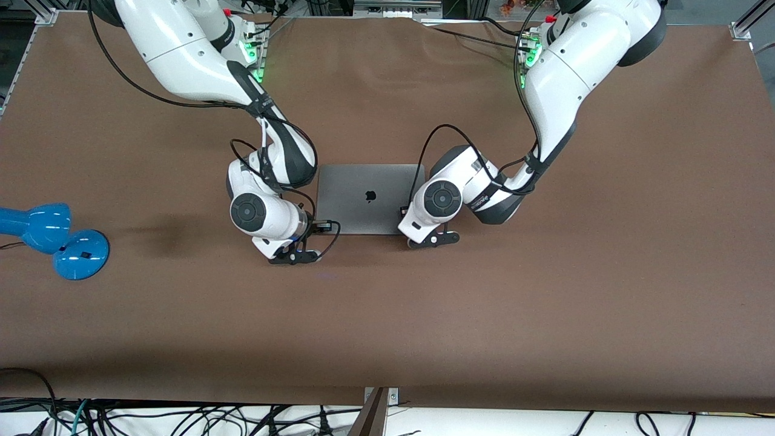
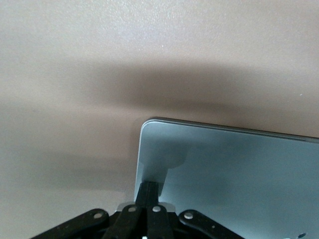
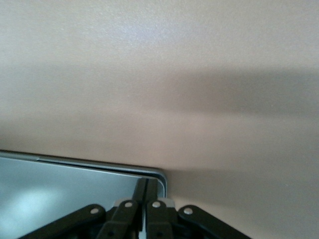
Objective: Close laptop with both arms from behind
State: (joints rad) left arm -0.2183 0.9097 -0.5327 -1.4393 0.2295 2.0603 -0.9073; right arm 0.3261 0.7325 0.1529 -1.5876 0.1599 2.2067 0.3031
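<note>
The space-grey laptop [image 1: 369, 200] lies in the middle of the table with its lid down or very nearly down, the dark apple logo facing up. My left gripper [image 1: 431, 240] is shut, and its fingertips [image 2: 149, 185] rest on the lid's corner nearest the front camera at the left arm's end. My right gripper [image 1: 295, 256] is shut too, and its fingertips [image 3: 148, 181] rest on the lid's other near corner. A thin dark line shows under the lid's edge [image 3: 99, 167] in the right wrist view. The lid [image 2: 229, 174] fills much of the left wrist view. The keyboard is hidden.
A blue desk lamp [image 1: 54, 239] lies at the right arm's end of the brown table [image 1: 387, 339]. Both arms' black cables hang close by the laptop's sides. Loose cables lie off the table's near edge.
</note>
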